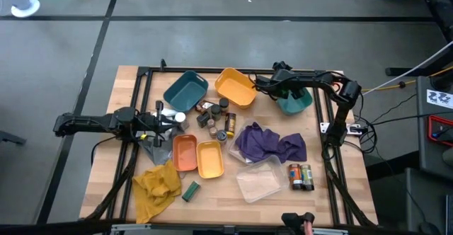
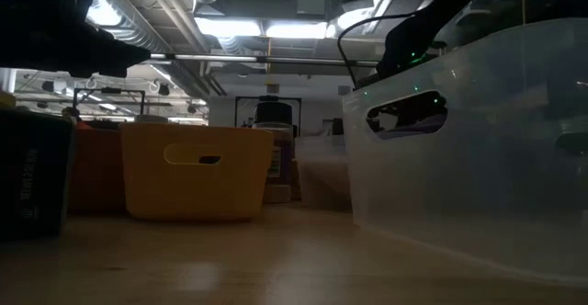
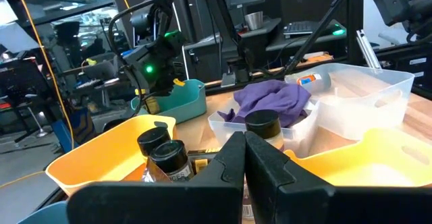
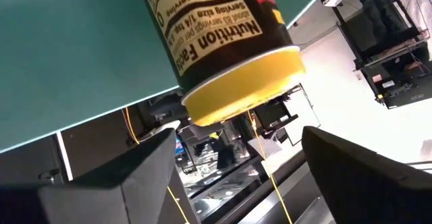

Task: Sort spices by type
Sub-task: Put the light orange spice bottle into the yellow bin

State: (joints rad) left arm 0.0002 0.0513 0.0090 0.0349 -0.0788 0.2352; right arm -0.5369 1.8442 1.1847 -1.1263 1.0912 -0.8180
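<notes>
In the right wrist view a spice jar point(image 4: 223, 42) with a dark label and a yellow lid point(image 4: 244, 89) lies against the inner wall of a teal tray point(image 4: 74, 55). My right gripper point(image 4: 236, 177) stands open just behind it, a finger on either side and clear of it. From above, that gripper point(image 1: 278, 86) hovers at the teal tray point(image 1: 297, 104) at the back right. Several black-lidded jars point(image 1: 212, 115) stand in a cluster mid-table. Two jars point(image 1: 300, 177) lie at the front right. My left gripper point(image 3: 244, 163) is shut on nothing at the table's left point(image 1: 166, 119).
A second teal tray point(image 1: 185, 90) and a yellow-orange tray point(image 1: 235, 86) stand at the back. Orange point(image 1: 185, 152), yellow point(image 1: 210, 158) and clear point(image 1: 258, 180) trays sit nearer the front. A purple cloth point(image 1: 272, 143), a yellow cloth point(image 1: 156, 185) and a green tin point(image 1: 191, 190) lie around them.
</notes>
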